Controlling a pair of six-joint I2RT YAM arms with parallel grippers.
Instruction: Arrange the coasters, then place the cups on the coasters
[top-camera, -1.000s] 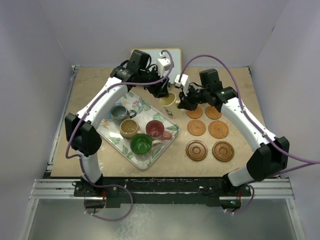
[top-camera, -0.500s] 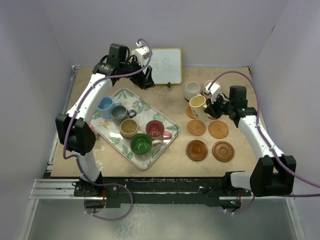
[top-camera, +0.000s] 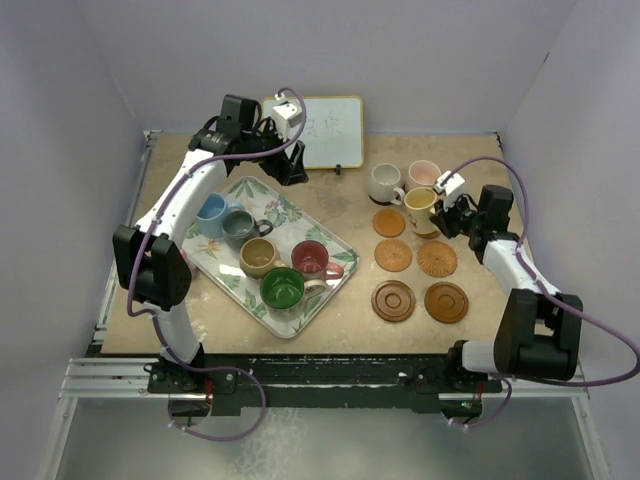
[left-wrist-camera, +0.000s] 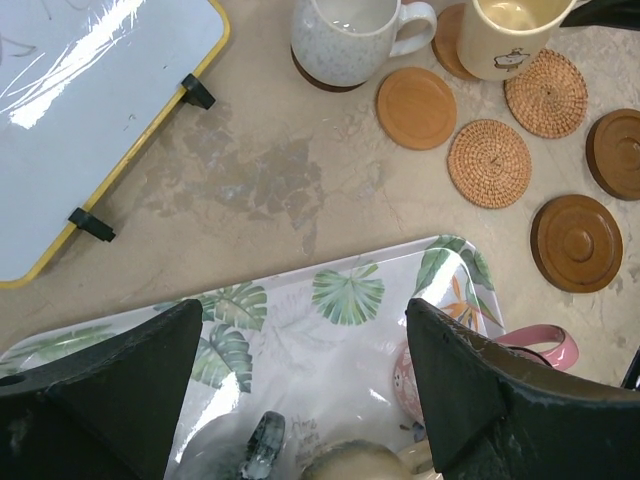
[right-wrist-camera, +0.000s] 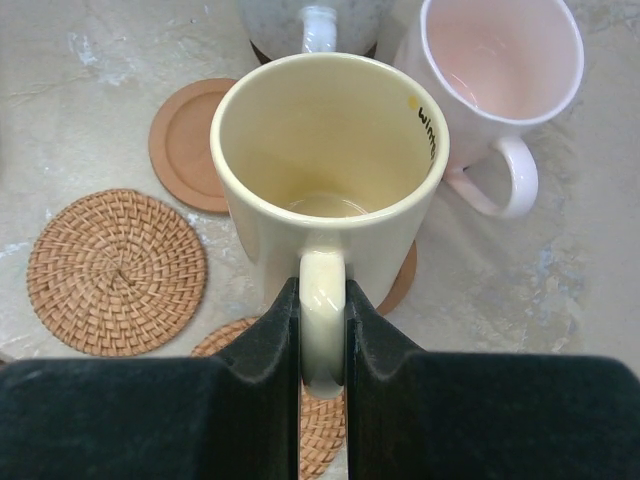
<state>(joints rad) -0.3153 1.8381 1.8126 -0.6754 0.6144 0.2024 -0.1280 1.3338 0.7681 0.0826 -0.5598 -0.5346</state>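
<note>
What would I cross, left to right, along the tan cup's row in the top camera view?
tan cup → red cup → left woven coaster → right woven coaster

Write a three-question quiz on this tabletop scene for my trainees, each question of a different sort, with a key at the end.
1. Count: how many cups stand on the leaf tray?
2. True or false: the left claw is clamped on a cup.
3. Short answer: which cup does the right claw grip, and by which part?
Key: 1. Five. 2. False; it hangs open and empty above the tray. 3. The yellow cup, by its handle.
</note>
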